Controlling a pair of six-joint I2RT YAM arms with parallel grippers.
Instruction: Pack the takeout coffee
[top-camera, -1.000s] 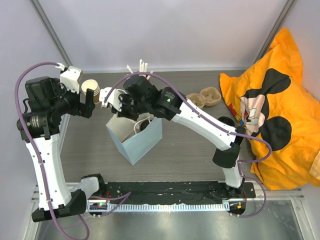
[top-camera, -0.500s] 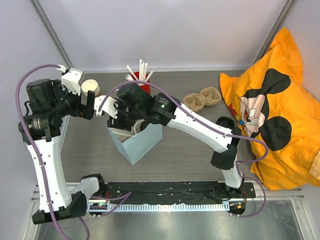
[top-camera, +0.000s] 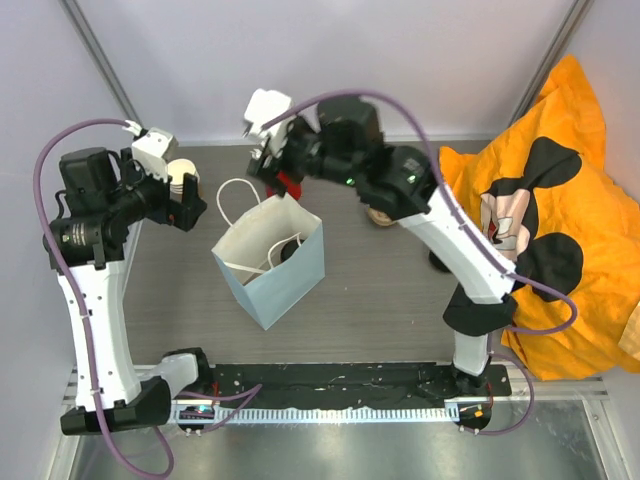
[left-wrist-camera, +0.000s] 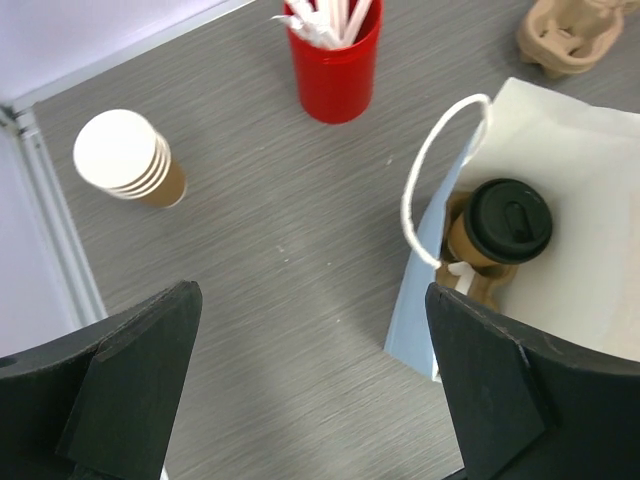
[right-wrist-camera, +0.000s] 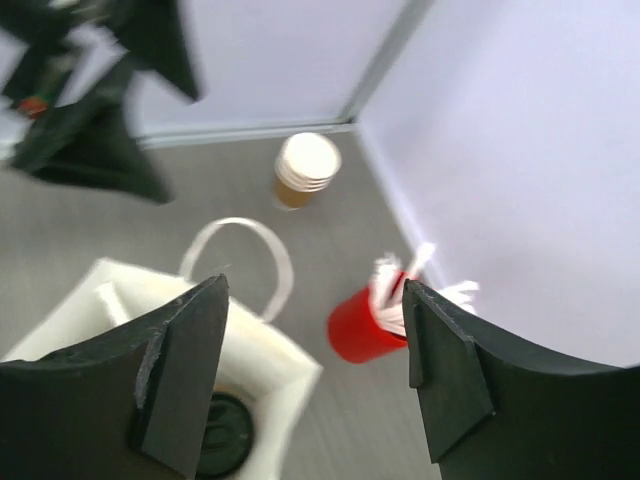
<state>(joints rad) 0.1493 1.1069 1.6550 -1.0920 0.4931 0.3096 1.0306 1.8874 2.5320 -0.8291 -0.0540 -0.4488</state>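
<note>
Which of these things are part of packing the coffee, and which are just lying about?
In the job: lidded coffee cup, paper bag, red cup of sticks.
Lying about: stacked tan cups, cardboard carrier on the table, orange cushion.

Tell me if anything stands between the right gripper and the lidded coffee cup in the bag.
Nothing visible does. The right gripper hangs open above and beside the bag, and the coffee cup shows through the bag's open top; the white handle loops to one side.

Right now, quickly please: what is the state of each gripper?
Left gripper: open, holding nothing.
Right gripper: open, holding nothing.
</note>
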